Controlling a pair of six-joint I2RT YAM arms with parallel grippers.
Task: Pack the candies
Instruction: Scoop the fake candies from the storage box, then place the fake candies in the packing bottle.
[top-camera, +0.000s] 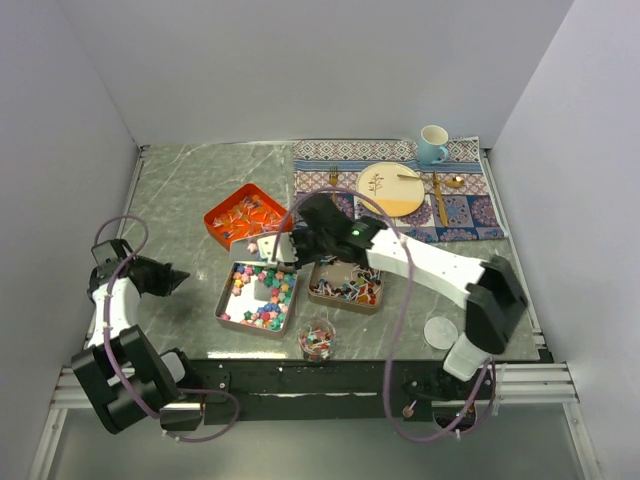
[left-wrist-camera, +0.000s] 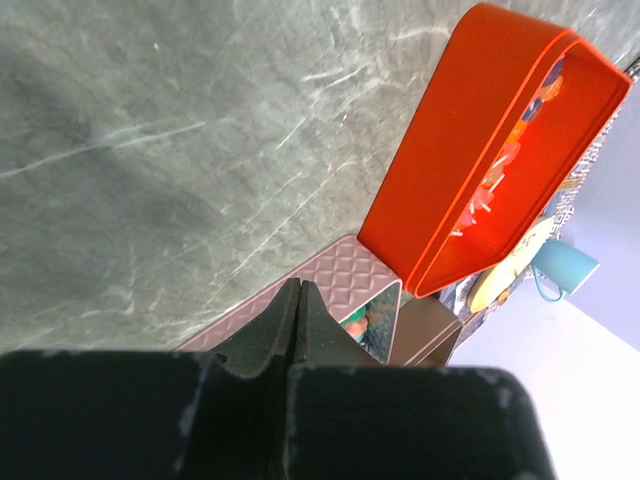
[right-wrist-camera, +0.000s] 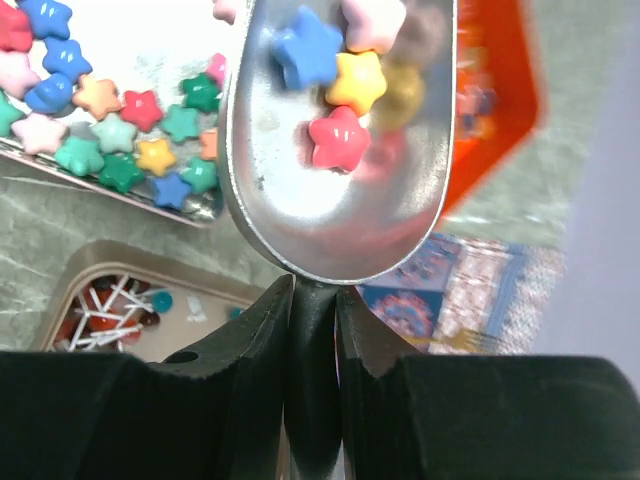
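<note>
Resting in a metal scoop, star-shaped candies are held beside a square tin of more stars. The scoop's handle is clamped by the right tool. Small lollipops are kept in the neighbouring tin. The left tool is pressed shut, empty, over the bench.

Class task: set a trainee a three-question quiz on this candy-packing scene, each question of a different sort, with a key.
1. True or false: the left gripper holds a candy.
2. What tool is the right gripper clamped on?
3. The candies it carries are shaped like: A stars, B hearts, C balls.
Key: 1 false, it is shut on nothing; 2 a metal scoop; 3 A.
</note>
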